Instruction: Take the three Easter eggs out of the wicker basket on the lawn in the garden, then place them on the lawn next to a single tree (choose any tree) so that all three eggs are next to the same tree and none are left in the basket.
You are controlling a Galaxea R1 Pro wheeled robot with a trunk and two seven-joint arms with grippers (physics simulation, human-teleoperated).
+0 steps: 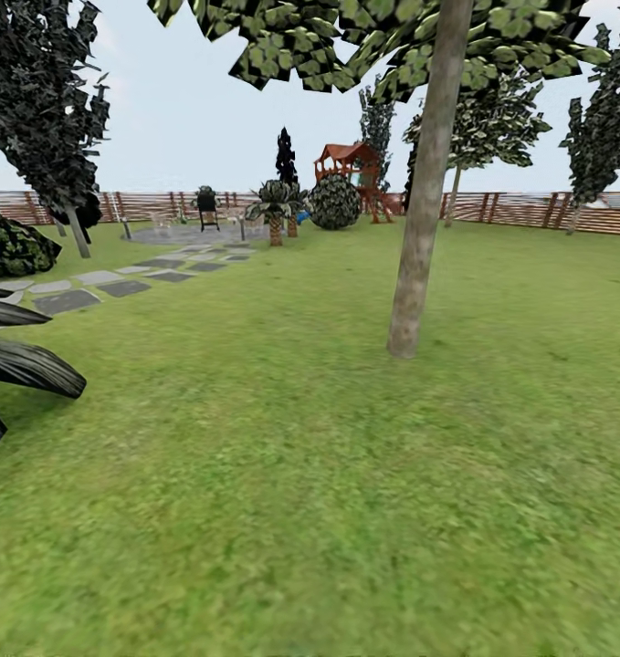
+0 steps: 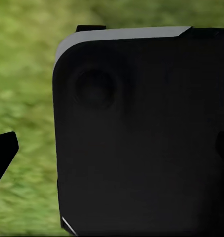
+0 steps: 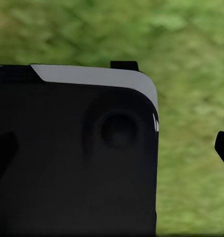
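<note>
- Head view looks out over the lawn (image 1: 282, 474) at a standing height; no arm is raised into it. Judgement: the robot is travelling or scanning, not handling anything.
- Tree (image 1: 422, 210) stands ahead and a little right. Trunk is slim, pale grey-beige, leaning slightly, rising out of the top of the view; its foot meets bare grass. Foliage overhead is dark, blocky, flecked pale.
- This tree fits as a drop spot: open grass all round its base, nothing lying beside it.
- A second pale-trunk tree (image 1: 478, 128) stands far back by the fence (image 1: 529, 210).
- Basket and eggs: none seen on the grass in this view, so their place cannot be told; the task looks barely begun.
- Garden background: stone path (image 1: 118, 283) running left toward a paved patch, playset (image 1: 351, 169), round bush (image 1: 334, 203), dark trees at the left and right edges, broad dark leaves at the near left edge.
- Left wrist view: a black rounded body with a grey edge (image 2: 136, 133) blocks most of the view, blurred grass behind. A dark tip (image 2: 3, 153) pokes in at one side. Left gripper opening: cannot tell; nothing visibly held.
- Right wrist view: the same kind of black body (image 3: 77, 158) over blurred grass, a dark tip (image 3: 223, 148) at the edge. Right gripper opening: cannot tell; no egg seen in it.
- Judgement: arms seem tucked low, suiting a drive.
</note>
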